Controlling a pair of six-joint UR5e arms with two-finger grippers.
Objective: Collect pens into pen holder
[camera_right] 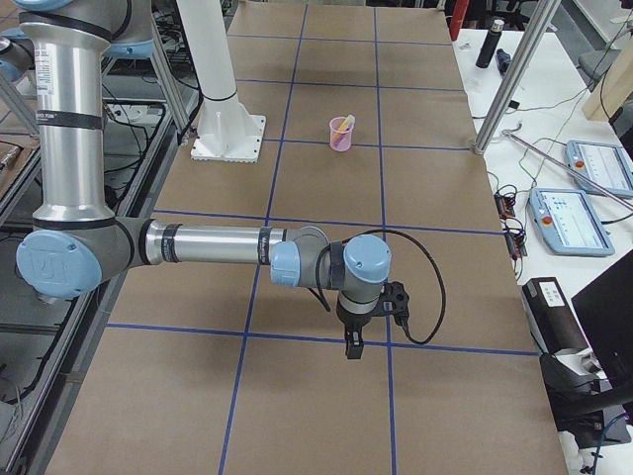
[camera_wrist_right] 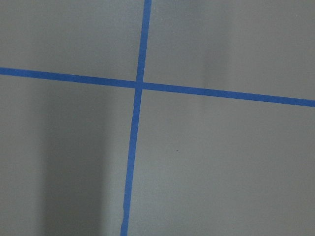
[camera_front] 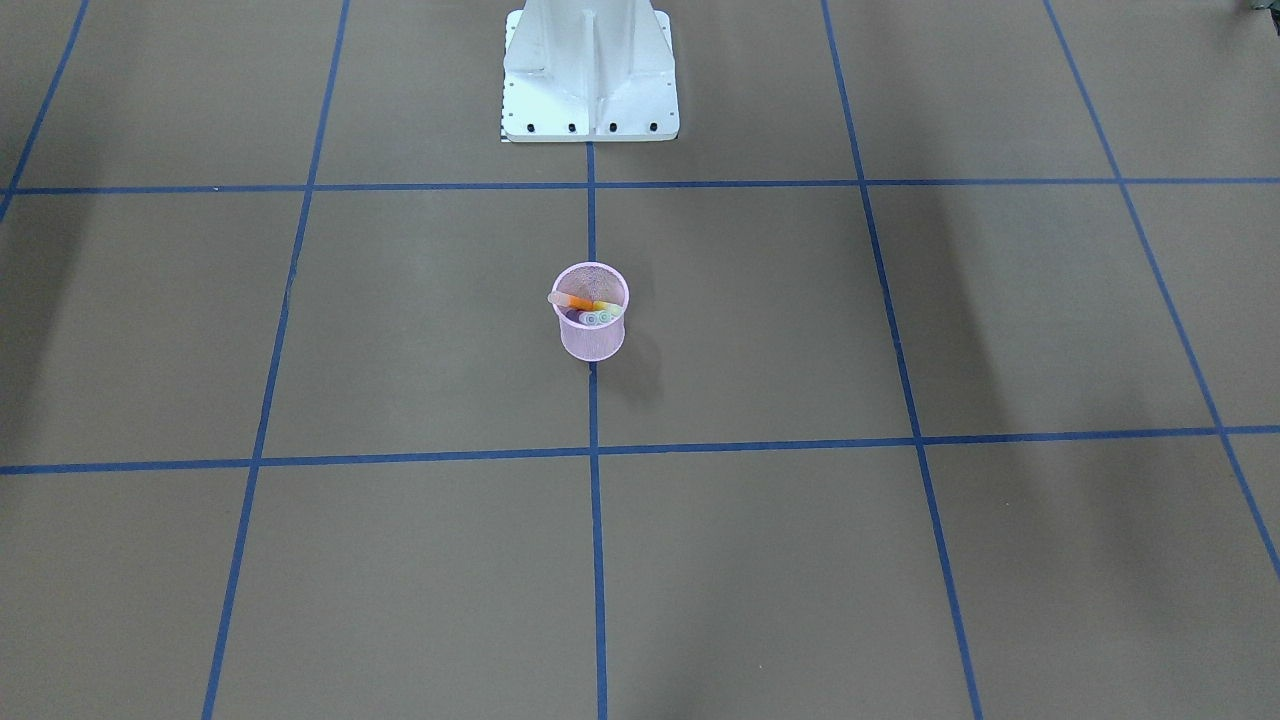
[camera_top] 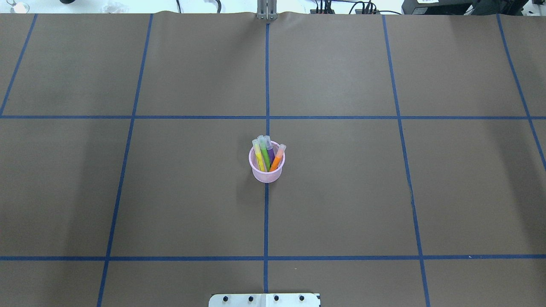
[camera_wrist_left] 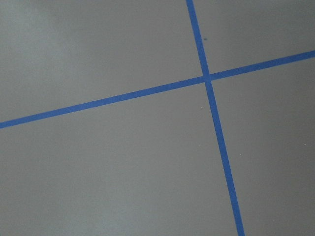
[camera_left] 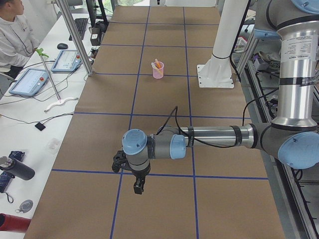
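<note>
A table (camera_top: pixel 341 192) is covered in brown paper and divided into large squares by blue tape lines (camera_top: pixel 192 117). A small pink mesh pen holder (camera_top: pixel 266 175) is set upright on the centre line (coloured pens (camera_top: pixel 265 155) are stood inside it). A white robot base (camera_front: pixel 590 100) is mounted at one edge, well apart from the holder.

Brightness: even, fairly bright overhead light in every view.
Shadows on counter (camera_front: pixel 760 560): broad, soft dark bands slanting across the front-facing view; fainter in the overhead view.
Shadow of pen holder (camera_front: pixel 592 340): small and soft, cast toward the front-facing view's lower right.
Glare: mild sheen on white robot base (camera_front: pixel 590 90); washed-out strip past the counter's far edge in the overhead view.
Sharpness: exterior views crisp; wrist views softer, greyish, slightly grainy.
Right wrist view: dark vertical band at left.
</note>
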